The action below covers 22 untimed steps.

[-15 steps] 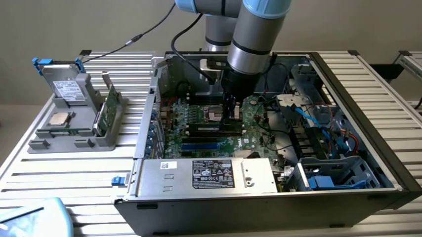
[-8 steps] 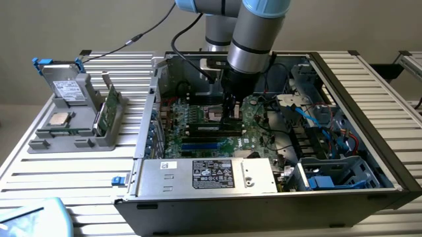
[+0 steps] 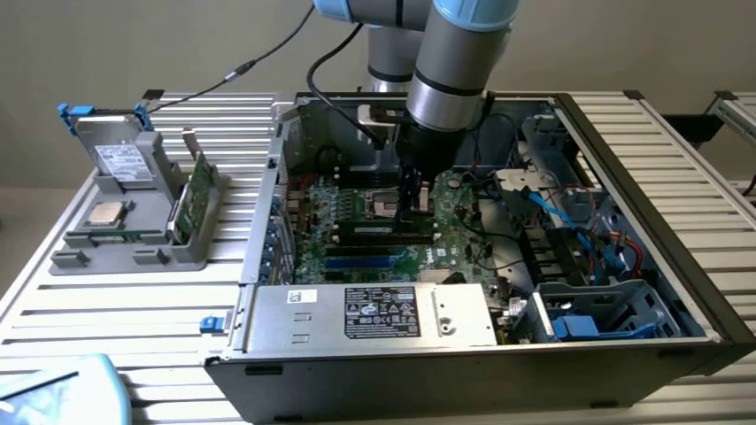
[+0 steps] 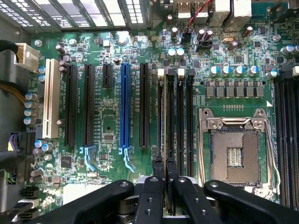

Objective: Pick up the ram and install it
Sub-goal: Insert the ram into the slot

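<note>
The gripper (image 4: 165,163) has its black fingers (image 4: 158,173) almost pressed together and pinches the ram (image 4: 165,112), a thin dark-green board seen on its edge. The ram stands in line with one of the long black slots (image 4: 180,116) of the green motherboard (image 4: 107,116); I cannot tell if it sits fully inside. The neighbour slots lie just beside it on both sides, so there is little room there. The square metal-framed processor socket (image 4: 233,149) is near. In the exterior view the gripper (image 3: 413,208) hangs inside the open computer case (image 3: 661,292), well apart from its walls.
</note>
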Each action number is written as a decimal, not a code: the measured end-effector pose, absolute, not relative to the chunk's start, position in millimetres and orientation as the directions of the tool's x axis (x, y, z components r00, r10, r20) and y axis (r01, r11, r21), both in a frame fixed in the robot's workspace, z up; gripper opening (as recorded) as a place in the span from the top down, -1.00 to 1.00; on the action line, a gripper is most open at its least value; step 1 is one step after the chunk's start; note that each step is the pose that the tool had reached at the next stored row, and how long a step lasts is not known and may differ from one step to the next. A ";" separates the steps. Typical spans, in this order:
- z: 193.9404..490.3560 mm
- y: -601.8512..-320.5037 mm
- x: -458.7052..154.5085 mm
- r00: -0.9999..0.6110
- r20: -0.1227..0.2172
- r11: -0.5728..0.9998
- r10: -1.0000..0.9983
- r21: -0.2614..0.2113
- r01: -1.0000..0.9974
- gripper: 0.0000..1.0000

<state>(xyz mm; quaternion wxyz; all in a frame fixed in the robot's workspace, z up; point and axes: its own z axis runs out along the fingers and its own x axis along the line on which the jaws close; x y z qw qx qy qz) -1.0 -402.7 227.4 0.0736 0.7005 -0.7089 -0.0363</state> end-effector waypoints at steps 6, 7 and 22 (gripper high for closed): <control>227.3 -402.4 -2.8 -0.003 0.058 0.012 -0.998 0.148 -0.989 0.73; 227.3 -402.3 -3.2 -0.003 0.060 0.012 -0.998 0.148 -0.989 0.73; 227.3 -401.6 -1.1 -0.001 0.064 0.011 -0.998 0.148 -0.989 0.73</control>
